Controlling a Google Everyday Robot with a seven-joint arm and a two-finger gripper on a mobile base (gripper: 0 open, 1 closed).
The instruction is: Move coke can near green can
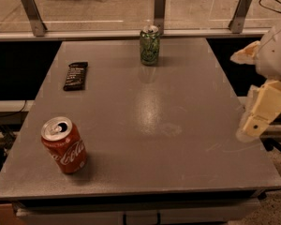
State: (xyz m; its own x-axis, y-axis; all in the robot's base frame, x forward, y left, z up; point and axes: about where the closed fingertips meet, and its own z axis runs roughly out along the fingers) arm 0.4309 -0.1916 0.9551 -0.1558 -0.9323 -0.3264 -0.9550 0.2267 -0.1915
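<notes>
The coke can (64, 145) stands upright at the near left corner of the grey table (178, 125); it is red with white script and an opened silver top. The green can (150, 45) stands upright at the far edge of the table, near the middle. My gripper (254, 122) hangs at the right edge of the table, well above its surface, far from both cans and holding nothing that I can see. The two cans are well apart, on a diagonal across the table.
A dark snack bar (76, 75) lies flat on the left part of the table, between the two cans. A low glass barrier on metal posts (159, 9) runs along the far edge, right behind the green can.
</notes>
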